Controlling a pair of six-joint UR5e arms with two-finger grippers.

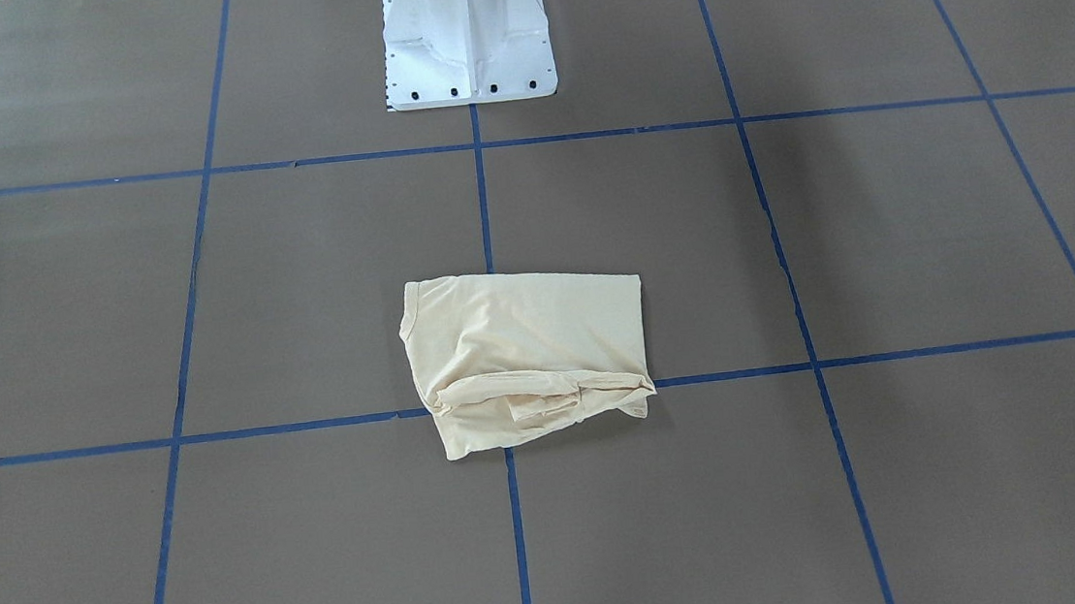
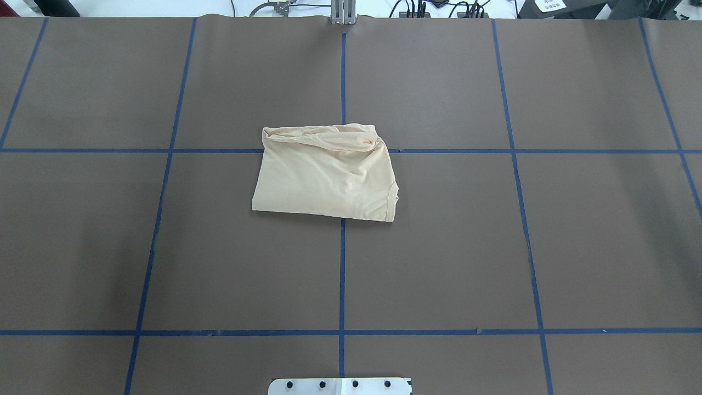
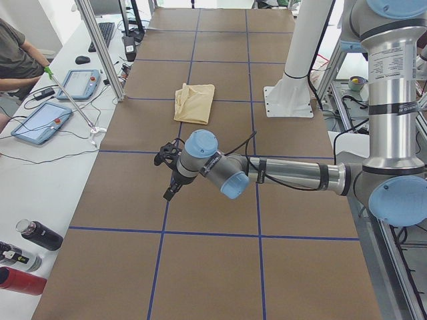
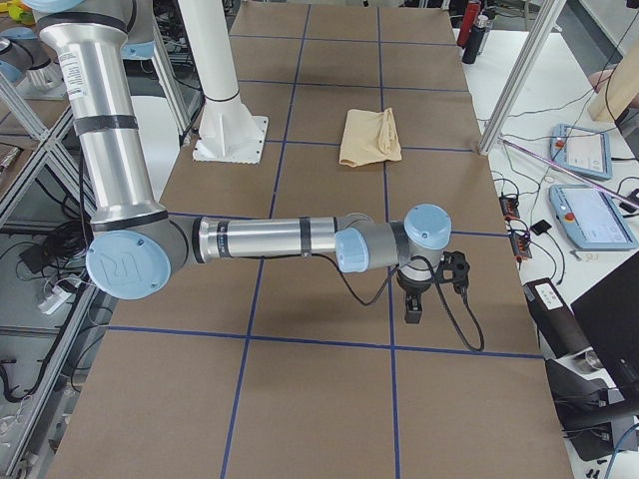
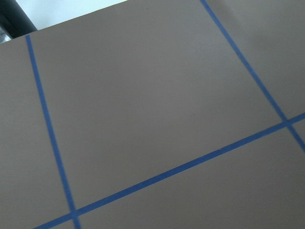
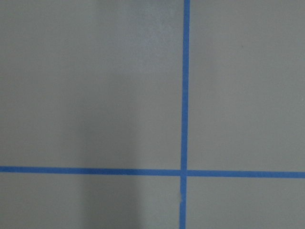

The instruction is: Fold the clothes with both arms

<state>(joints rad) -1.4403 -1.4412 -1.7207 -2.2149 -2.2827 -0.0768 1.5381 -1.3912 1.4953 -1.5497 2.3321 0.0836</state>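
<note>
The left gripper (image 3: pixel 169 193), mid-left in the left-side view, and the right gripper (image 4: pixel 414 313), lower right in the right-side view, hang above the brown table (image 2: pixel 548 247); I cannot tell whether either is open or closed. The folded shirt (image 2: pixel 326 175) lies just above centre overhead, on crossing blue tape lines (image 2: pixel 342 263).

Shirt (image 2: pixel 326 175): thin, soft cloth, matt, softly creased, with a stitched collar edge. Table (image 2: pixel 548 247): smooth, matt brown covering that looks like paper. Its grid is blue tape (image 2: pixel 342 274), smooth and slightly frayed in places. Pedestal (image 1: pixel 468 45): white painted metal, smooth, with a mild gloss. Left arm (image 3: pixel 293 175) and right arm (image 4: pixel 260 239): smooth silver metal tubes with a satin sheen, light blue plastic joint caps (image 4: pixel 125 267) and matt black cables (image 4: pixel 459 319).
</note>
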